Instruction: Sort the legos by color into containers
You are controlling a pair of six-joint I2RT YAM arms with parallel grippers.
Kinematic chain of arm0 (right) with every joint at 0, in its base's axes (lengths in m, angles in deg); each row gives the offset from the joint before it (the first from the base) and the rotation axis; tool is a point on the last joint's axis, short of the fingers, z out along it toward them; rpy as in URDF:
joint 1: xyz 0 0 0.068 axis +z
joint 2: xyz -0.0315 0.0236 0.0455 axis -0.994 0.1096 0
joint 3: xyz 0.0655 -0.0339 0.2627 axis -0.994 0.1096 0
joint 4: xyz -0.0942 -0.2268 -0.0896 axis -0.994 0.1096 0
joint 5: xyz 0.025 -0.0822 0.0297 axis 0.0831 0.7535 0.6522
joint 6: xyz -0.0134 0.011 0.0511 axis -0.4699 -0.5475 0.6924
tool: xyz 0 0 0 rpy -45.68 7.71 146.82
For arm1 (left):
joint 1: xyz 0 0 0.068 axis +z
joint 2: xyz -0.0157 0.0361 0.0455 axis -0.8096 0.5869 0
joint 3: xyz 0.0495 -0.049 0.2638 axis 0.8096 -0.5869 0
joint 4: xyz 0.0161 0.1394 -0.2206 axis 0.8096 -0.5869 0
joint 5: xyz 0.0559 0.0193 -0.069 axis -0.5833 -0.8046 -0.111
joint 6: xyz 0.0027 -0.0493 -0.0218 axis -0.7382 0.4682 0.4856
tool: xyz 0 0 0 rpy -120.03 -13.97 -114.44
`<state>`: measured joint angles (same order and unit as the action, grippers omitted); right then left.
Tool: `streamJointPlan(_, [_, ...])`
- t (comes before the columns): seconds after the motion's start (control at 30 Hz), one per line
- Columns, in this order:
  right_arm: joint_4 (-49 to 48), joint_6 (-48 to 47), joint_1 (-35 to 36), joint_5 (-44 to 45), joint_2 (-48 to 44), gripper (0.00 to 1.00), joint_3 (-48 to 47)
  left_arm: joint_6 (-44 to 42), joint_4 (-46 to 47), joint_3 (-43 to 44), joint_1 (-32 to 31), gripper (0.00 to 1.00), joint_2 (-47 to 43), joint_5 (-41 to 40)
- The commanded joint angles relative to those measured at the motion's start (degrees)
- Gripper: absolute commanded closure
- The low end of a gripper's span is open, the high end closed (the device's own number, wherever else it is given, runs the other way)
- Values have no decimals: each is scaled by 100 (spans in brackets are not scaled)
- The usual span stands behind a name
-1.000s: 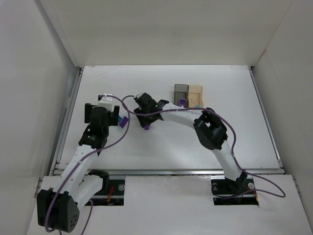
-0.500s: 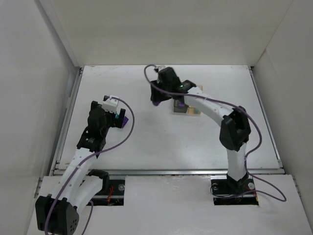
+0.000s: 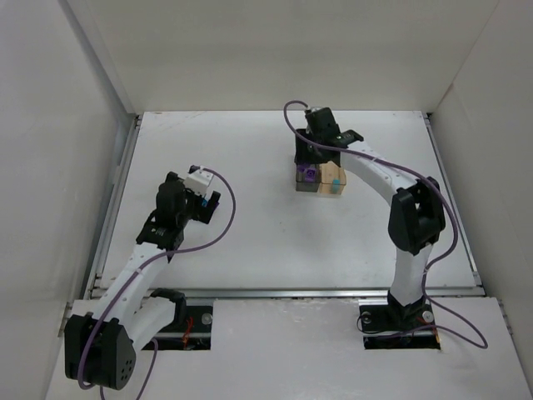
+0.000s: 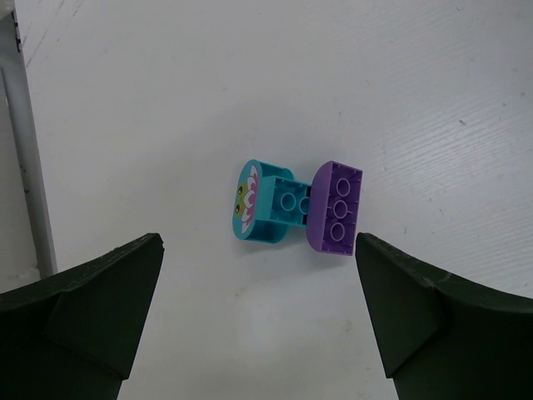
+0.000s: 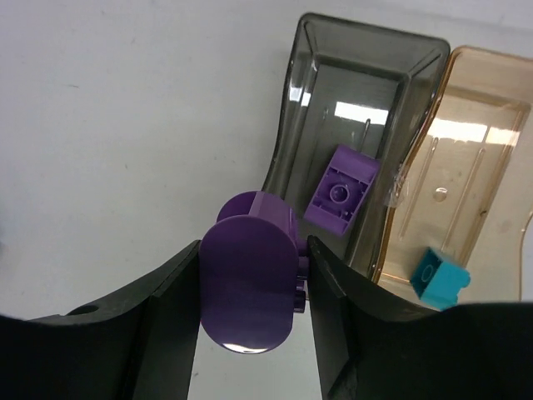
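My right gripper (image 5: 254, 275) is shut on a purple rounded lego (image 5: 250, 287) and holds it over the near left edge of the smoky dark grey bin (image 5: 366, 71). One purple lego (image 5: 340, 187) lies inside that bin. The pale amber bin (image 5: 491, 100) sits right beside it and holds a teal lego (image 5: 439, 279). In the top view the right gripper (image 3: 311, 160) is above the bins (image 3: 321, 185) at the back middle. My left gripper (image 4: 256, 242) is open above a teal lego (image 4: 265, 210) and a purple lego (image 4: 336, 208) that lie touching on the table, just ahead of the fingertips.
White walls enclose the table on the left, back and right. A metal rail (image 4: 25, 167) runs along the table's left edge, close to the left gripper (image 3: 198, 193). A purple cable loops over each arm.
My right arm has swung from the table's middle to the bins at the back, carrying the purple lego. My left gripper has shifted slightly right over its two legos.
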<state>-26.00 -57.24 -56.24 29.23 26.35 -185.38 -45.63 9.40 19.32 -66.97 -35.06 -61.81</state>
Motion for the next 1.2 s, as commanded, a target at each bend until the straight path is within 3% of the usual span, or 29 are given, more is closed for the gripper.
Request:
streamJointPlan(0.0, [-204,258,-91,-81,-55,100,60,-266,140,9,16,0,-87,106])
streamJointPlan(0.1, [-257,259,-162,-161,51,100,60,-406,140,-52,16,0,-87,106])
streamJointPlan(0.17, [-196,259,-162,-109,200,93,-2,-459,140,-105,16,0,-87,106])
streamJointPlan(0.2, [-144,259,-162,-108,200,84,-2,-529,140,-105,16,0,-27,219])
streamJointPlan(0.23, [-143,259,-162,-108,261,68,-2,-599,70,-105,16,0,-26,325])
streamJointPlan(0.27, [-91,259,-162,-108,262,40,-2,-695,-9,-105,16,0,44,465])
streamJointPlan(0.37, [-90,259,-162,-47,262,13,-2,-1073,-237,-105,16,0,228,888])
streamJointPlan(0.43, [-143,259,-162,-47,95,8,-2,-1363,-238,-105,16,0,308,1019])
streamJointPlan(0.57, [-205,23,-93,-47,-168,6,51,-2820,-598,210,16,0,843,1073])
streamJointPlan(0.63, [-205,-153,-14,-47,-247,6,-11,-3970,-1053,474,16,0,1315,1020])
streamJointPlan(0.7, [-205,-250,127,-47,-370,6,-11,-5223,-1754,1244,16,0,1773,1020])
streamJointPlan(0.73, [-205,-251,189,-47,-371,6,-11,-5231,-2028,1249,77,0,1776,1020])
streamJointPlan(0.8, [-205,-373,285,-108,-432,6,-11,-6327,-2512,1967,78,0,2249,1204])
streamJointPlan(1.0, [-310,-435,453,-556,-625,6,208,-7751,-4585,4355,130,0,3943,1118])
streamJointPlan(1.07, [-380,-497,506,-618,-696,6,340,-8403,-5462,4623,192,0,4209,1064])
streamJointPlan(1.17, [-485,-620,506,-671,-758,6,420,-8702,-5845,4484,192,0,4342,933])
